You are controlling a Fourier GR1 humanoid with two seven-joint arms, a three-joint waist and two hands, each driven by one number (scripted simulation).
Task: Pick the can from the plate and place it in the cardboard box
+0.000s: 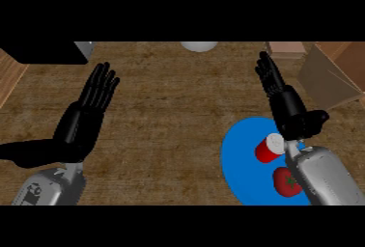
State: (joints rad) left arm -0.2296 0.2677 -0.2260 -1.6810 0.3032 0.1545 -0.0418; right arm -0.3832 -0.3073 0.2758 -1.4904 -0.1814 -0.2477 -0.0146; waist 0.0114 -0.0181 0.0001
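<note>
A flat, round blue plate (242, 164) lies on the brown, wood-grained worktop (178, 111); on it the can (269, 147), a short red cylinder with a pale top, stands upright near the plate's middle, and a red tomato (287, 182) with a small green stalk sits on the plate just nearer the viewer than the can; beyond the plate, at the worktop's far right, stands the cardboard box (331, 72), tan and matt, with an open flap slanting toward the plate; a pale, smooth, rounded object (199, 46) sits at the worktop's far edge, well to the left of the box, and a dark block (43, 52) fills the far left corner, with a strip of lighter wood running down the left edge below it; the right hand (288, 103), black on a grey forearm, hangs over the plate's far edge just beyond the can, fingers straight and pointing away, thumb out to the side, holding nothing; whether it touches the can cannot be told; the left hand (89, 108) rests well to the left of the plate, open, fingers straight and spread, holding nothing.
</note>
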